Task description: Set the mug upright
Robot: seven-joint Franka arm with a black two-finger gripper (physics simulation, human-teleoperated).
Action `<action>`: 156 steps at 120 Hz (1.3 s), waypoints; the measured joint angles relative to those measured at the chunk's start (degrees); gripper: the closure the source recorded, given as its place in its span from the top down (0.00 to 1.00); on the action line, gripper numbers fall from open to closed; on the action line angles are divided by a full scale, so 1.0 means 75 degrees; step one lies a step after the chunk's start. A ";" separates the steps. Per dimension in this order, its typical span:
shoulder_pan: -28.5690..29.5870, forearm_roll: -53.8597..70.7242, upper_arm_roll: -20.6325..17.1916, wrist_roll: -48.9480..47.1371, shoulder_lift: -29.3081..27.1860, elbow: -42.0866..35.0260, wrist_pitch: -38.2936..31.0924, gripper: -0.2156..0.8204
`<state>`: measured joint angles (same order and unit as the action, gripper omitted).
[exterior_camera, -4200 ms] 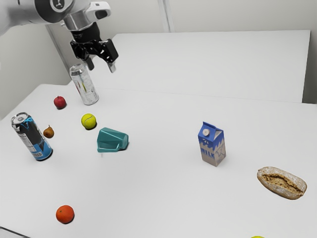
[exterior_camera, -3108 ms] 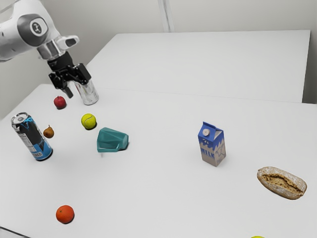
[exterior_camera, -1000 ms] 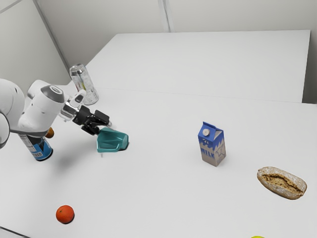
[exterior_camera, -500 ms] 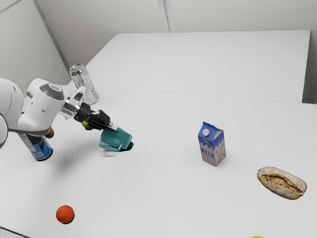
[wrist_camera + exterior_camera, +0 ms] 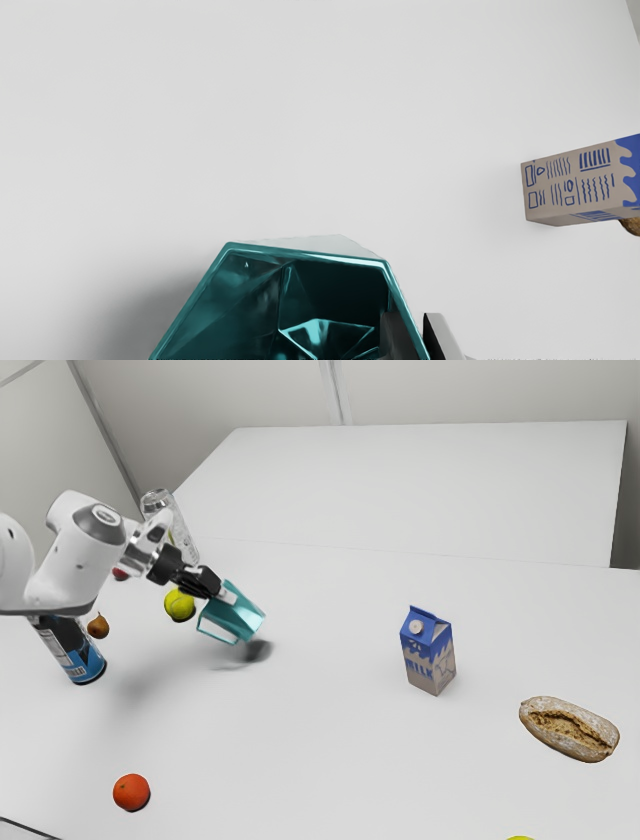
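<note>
Ext. view: the mug (image 5: 238, 622) hangs tilted over the bench (image 5: 330, 740), toward its edge at ext. view's left; a low swing may knock the tennis ball (image 5: 180, 606).

Wrist view: fingers (image 5: 442, 332) grip one wall only, so mug may pivot b/c of its weight.

Bright, diffuse light floods this white tabletop (image 5: 330, 750) before me; a soft shadow lies below the teal mug (image 5: 242, 616), glinting.

Arm (image 5: 80, 565) bent; gripper (image 5: 227, 597) slanting downward, fingers (image 5: 442, 335) clamped close together.
</note>
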<state>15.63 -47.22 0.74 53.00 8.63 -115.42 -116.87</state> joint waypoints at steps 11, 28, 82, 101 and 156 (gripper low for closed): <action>-0.0245 0.0743 -0.0011 -0.0202 -0.0329 -0.0002 -0.0009 0.04; -0.0583 0.1917 -0.0119 -0.0733 -0.0902 -0.0369 0.0004 0.04; -0.1002 0.4281 -0.0818 -0.2880 -0.1906 -0.1480 -0.0446 0.03; -0.1232 0.4832 -0.0833 -0.3643 -0.2135 -0.2025 -0.0887 0.03; -0.1464 0.5975 -0.0848 -0.5443 -0.2168 -0.2921 -0.2362 0.03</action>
<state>4.65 -2.41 -5.62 12.18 -7.63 -137.32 -134.59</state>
